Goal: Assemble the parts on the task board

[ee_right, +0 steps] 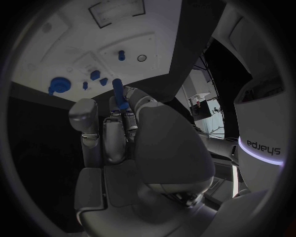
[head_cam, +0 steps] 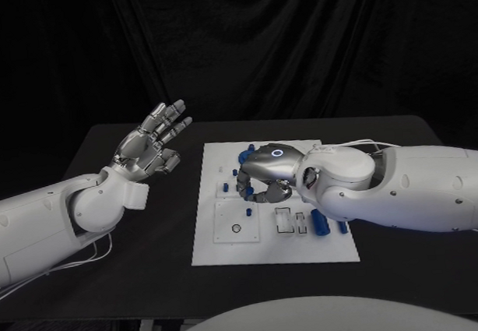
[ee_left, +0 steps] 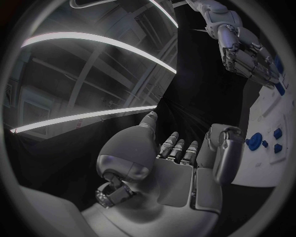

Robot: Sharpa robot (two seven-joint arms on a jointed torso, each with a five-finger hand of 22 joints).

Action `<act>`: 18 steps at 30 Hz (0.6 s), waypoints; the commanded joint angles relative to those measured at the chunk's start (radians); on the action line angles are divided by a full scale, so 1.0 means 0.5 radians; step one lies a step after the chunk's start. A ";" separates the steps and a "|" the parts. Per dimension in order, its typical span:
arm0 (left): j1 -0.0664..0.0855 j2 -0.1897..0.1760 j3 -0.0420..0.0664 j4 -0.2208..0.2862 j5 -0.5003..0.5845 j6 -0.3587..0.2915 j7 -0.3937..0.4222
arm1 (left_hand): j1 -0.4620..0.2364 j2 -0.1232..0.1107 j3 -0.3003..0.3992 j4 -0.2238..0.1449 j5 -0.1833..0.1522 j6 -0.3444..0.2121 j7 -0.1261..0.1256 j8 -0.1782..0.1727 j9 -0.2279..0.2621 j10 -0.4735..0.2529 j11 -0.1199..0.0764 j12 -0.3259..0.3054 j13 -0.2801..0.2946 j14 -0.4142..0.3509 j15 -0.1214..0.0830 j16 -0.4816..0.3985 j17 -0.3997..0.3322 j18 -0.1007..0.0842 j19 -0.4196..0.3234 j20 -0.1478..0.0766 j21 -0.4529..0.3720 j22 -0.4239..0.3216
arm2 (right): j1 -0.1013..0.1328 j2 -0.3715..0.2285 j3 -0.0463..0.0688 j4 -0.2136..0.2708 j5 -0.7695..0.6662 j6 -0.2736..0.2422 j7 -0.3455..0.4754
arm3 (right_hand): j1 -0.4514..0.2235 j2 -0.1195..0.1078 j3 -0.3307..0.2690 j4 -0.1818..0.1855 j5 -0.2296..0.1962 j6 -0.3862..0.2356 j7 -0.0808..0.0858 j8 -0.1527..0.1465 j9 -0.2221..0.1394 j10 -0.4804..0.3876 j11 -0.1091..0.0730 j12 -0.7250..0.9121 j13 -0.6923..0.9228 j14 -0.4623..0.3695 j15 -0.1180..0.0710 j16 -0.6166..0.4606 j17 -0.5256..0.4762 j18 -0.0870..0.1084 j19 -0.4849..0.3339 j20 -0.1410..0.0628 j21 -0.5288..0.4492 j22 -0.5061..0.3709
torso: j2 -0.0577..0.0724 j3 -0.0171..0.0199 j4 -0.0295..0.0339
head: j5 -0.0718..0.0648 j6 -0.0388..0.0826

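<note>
Head view: over the flat white task board (head_cam: 271, 245), the silver right hand (head_cam: 265, 175) curls low; the silver left hand (head_cam: 150, 144) hovers beside it, fingers spread, empty. Right wrist view: fingers pinch a small blue cylindrical peg (ee_right: 119, 93), which could slip or tilt and miss its hole.

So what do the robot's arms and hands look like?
Both arms are fat, smooth and white. A thin white cable hangs under the left arm. The left hand and right hand are silver metal with jointed fingers.
</note>
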 commanded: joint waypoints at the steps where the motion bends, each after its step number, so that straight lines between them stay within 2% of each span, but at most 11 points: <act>1: -0.003 0.006 0.002 0.001 0.033 0.017 0.020 | 0.021 -0.006 0.002 -0.006 0.007 0.006 -0.006 0.012 0.000 -0.001 0.011 0.010 0.002 -0.001 -0.002 -0.007 -0.003 -0.028 0.206 -0.020 0.009 0.527 | -0.037 0.041 0.000 -0.042 -0.097 0.060 -0.007 | -0.010 0.019 0.004 -0.014 -0.012 -0.017 -0.005 -0.006 0.003 0.139 -0.126 -0.014 0.048 0.031 -0.010 0.003 0.001 -0.024 0.000 -0.014 0.000 0.211 | 0.000 0.0010 -0.001 | 0.011 0.000; 7: -0.003 0.005 0.002 0.001 0.033 0.010 0.021 | 0.022 -0.006 0.002 -0.007 0.007 0.006 -0.006 0.013 0.000 -0.001 0.010 0.011 0.002 -0.001 -0.002 -0.007 -0.003 -0.028 0.206 -0.024 0.009 0.527 | -0.119 0.130 0.001 -0.121 -0.134 0.062 0.014 | -0.013 0.020 0.005 -0.014 -0.019 -0.024 -0.003 -0.011 0.005 0.136 -0.124 -0.021 0.048 0.033 -0.009 0.004 0.003 -0.024 0.002 -0.013 0.001 0.211 | 0.000 0.0027 0.002 | 0.026 0.000; 9: -0.003 0.006 0.002 -0.001 0.033 0.010 0.020 | 0.022 -0.006 0.002 -0.007 0.007 0.006 -0.006 0.013 0.000 -0.001 0.010 0.011 0.002 -0.001 -0.002 -0.007 -0.003 -0.028 0.206 -0.024 0.009 0.527 | -0.147 0.160 0.001 -0.148 -0.141 0.056 0.021 | -0.014 0.020 0.005 -0.014 -0.020 -0.025 -0.003 -0.011 0.006 0.136 -0.124 -0.022 0.048 0.033 -0.008 0.004 0.004 -0.024 0.002 -0.013 0.001 0.212 | 0.000 0.0031 0.010 | 0.019 0.000; 13: -0.003 0.010 0.002 -0.004 0.033 0.014 0.019 | 0.022 -0.007 0.002 -0.008 0.008 0.008 -0.007 0.013 0.001 0.000 0.010 0.012 0.003 -0.001 -0.003 -0.007 -0.003 -0.028 0.206 -0.026 0.009 0.527 | -0.175 0.194 0.001 -0.178 -0.146 0.055 0.025 | -0.014 0.019 0.005 -0.015 -0.023 -0.028 -0.003 -0.013 0.006 0.136 -0.124 -0.024 0.048 0.034 -0.008 0.005 0.005 -0.024 0.002 -0.013 -0.001 0.211 | 0.002 0.0028 0.016 | 0.015 0.000; 18: -0.003 0.016 0.002 -0.007 0.033 0.022 0.016 | 0.022 -0.007 0.002 -0.008 0.008 0.008 -0.007 0.013 0.001 0.000 0.010 0.012 0.003 -0.001 -0.003 -0.007 -0.003 -0.028 0.206 -0.026 0.009 0.527 | -0.196 0.216 0.001 -0.198 -0.148 0.062 0.025 | -0.015 0.019 0.006 -0.016 -0.025 -0.030 -0.003 -0.014 0.007 0.135 -0.124 -0.026 0.048 0.034 -0.008 0.005 0.006 -0.024 0.002 -0.013 -0.003 0.210 | 0.004 0.0027 0.016 | 0.018 0.000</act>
